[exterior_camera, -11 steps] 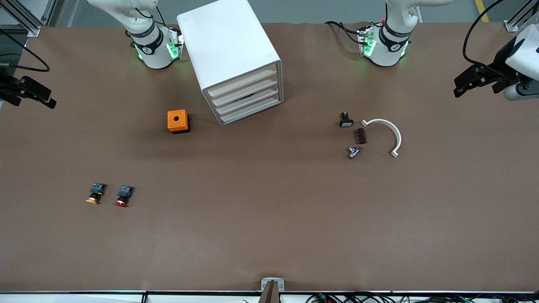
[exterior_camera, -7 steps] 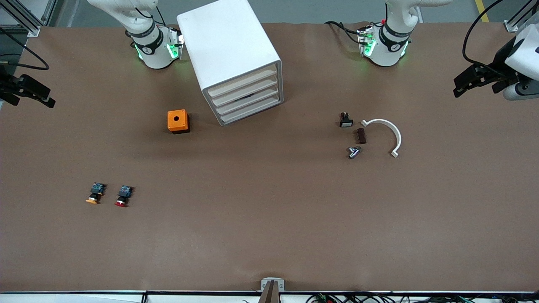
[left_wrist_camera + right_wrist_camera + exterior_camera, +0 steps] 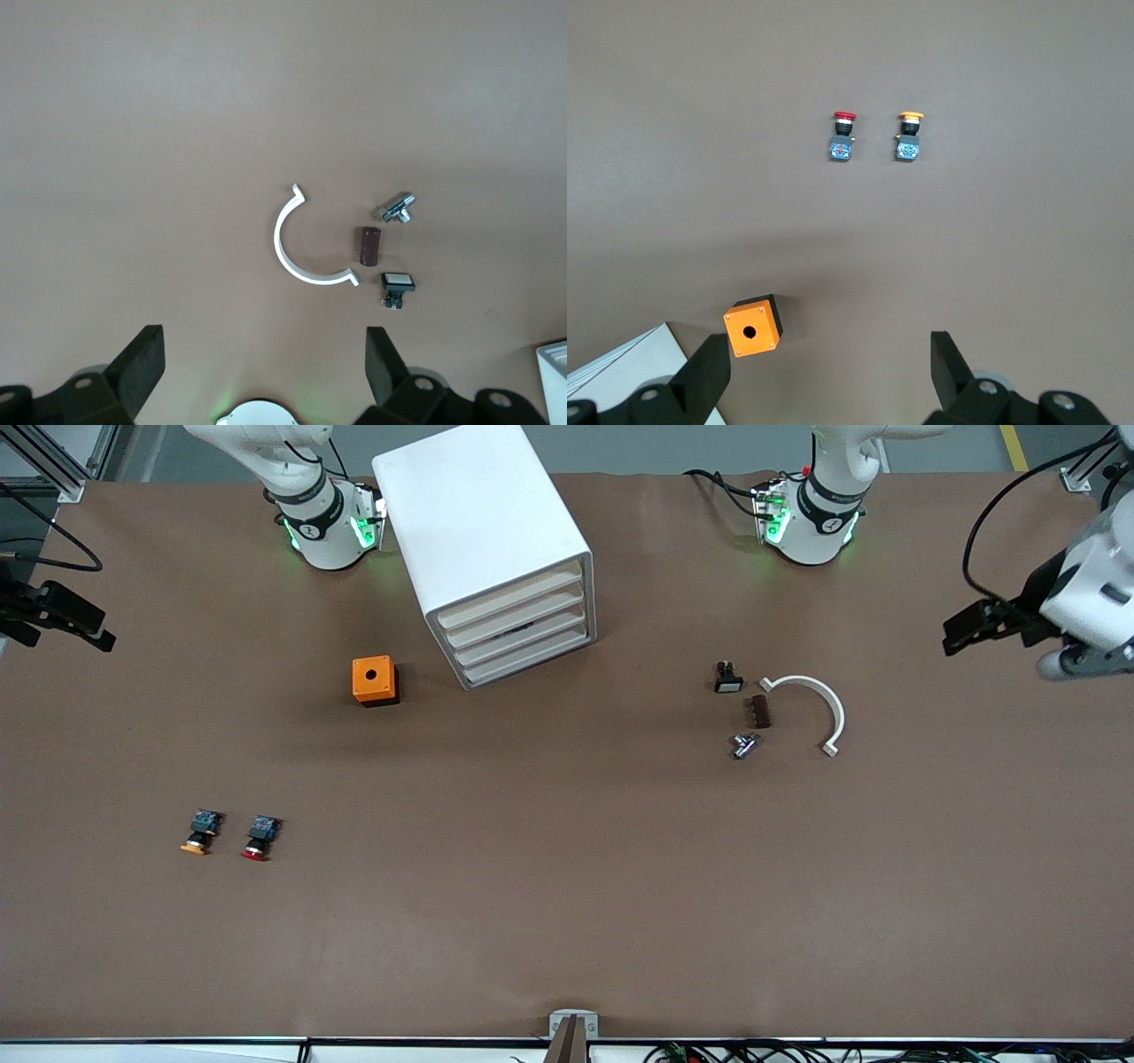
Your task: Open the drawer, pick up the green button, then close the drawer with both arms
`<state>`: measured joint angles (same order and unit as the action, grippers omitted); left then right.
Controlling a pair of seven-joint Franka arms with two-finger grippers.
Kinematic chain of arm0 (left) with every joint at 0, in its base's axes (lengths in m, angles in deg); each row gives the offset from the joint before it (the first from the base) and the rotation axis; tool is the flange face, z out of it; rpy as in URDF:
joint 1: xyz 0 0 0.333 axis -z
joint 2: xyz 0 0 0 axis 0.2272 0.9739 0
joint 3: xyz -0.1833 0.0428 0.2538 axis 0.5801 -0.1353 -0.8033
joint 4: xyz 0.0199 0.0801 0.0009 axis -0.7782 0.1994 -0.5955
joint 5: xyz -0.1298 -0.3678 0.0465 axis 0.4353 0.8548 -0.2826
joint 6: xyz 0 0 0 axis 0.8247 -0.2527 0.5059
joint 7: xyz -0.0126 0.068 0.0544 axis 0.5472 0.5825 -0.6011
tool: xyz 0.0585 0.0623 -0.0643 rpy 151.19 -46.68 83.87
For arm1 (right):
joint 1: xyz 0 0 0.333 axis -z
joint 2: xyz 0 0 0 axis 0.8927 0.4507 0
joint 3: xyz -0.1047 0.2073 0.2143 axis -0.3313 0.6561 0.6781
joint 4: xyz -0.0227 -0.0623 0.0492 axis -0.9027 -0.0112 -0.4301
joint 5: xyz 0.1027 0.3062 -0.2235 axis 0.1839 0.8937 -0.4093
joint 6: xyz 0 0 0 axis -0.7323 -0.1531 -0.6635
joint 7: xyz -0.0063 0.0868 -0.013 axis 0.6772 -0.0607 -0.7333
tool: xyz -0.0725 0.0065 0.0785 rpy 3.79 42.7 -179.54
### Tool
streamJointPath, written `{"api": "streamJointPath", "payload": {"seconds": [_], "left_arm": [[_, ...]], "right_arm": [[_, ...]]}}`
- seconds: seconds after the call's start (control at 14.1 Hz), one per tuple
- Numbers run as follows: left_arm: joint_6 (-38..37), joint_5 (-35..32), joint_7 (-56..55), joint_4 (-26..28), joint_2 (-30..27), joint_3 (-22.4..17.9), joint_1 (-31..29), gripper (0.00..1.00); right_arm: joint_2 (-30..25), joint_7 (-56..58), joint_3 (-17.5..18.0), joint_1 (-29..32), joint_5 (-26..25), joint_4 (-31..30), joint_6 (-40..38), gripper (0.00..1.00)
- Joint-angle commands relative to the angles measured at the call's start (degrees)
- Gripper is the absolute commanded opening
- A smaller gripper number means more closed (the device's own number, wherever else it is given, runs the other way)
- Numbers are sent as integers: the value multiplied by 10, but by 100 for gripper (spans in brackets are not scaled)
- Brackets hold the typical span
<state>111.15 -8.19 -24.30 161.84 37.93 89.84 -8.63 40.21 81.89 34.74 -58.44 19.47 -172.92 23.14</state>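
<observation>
Four drawers [image 3: 516, 631] sit flush in the white cabinet [image 3: 483, 540], all closed; cabinet stands between the two arm bases. Green button not visible anywhere. Orange cube [image 3: 374, 680] just beside the cabinet, toward the right arm's end. Orange-capped button [image 3: 199, 833] and red-capped button [image 3: 260, 838] lie side by side, nearer the camera. Left gripper [image 3: 961, 627] hangs over the table's left-arm end, fingers [image 3: 137, 365] spread, empty. Right gripper [image 3: 84, 626] over the opposite end, spread, empty. White curved clip [image 3: 813, 704] near small parts.
</observation>
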Motion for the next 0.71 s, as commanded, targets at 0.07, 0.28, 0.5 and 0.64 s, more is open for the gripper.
{"api": "streamJointPath", "payload": {"seconds": [0.07,0.28,0.5,0.64], "left_arm": [[7,6,-109,-27,86,8,28,100],[11,52,-304,-39,174,15,69,100],[21,109,-506,-76,266,15,129,100],[21,139,-682,-99,316,15,160,100]], "right_arm": [[-9,9,4,1,-3,1,-11,100],[-9,42,4,1,-4,3,-14,100],[-9,41,5,0,-4,3,-20,100],[-9,38,4,-5,-4,3,-21,100]]}}
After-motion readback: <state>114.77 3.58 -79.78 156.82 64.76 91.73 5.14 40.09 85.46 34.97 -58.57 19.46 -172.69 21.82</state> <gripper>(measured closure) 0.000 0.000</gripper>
